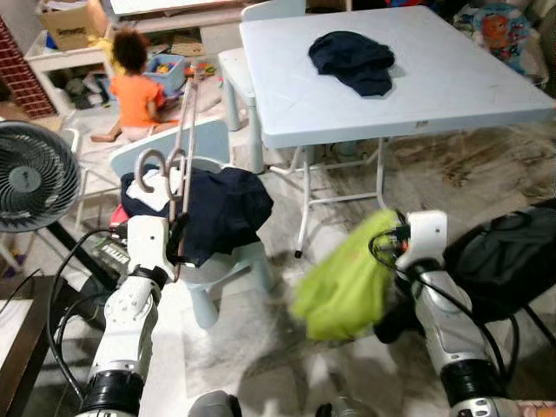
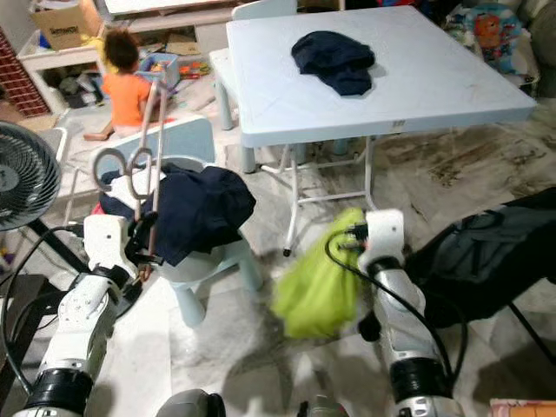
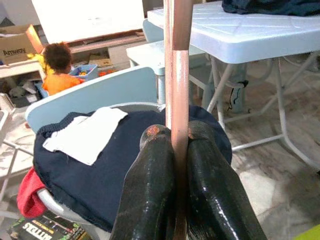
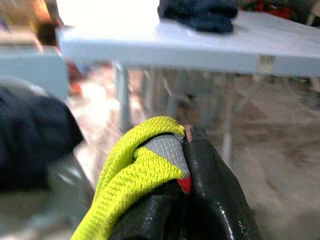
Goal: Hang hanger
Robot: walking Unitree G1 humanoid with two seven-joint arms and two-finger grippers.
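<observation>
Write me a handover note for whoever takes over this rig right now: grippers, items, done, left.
Left gripper: shut on the hangers, rods upright, hooks above the blue chair.
Right gripper: shut on the lime-green garment, hanging over the floor.
Dark clothes lie heaped on the chair; another dark garment lies on the white table.
Done: hangers and garment picked up.
Left: garment not yet on a hanger; nothing hung.
</observation>
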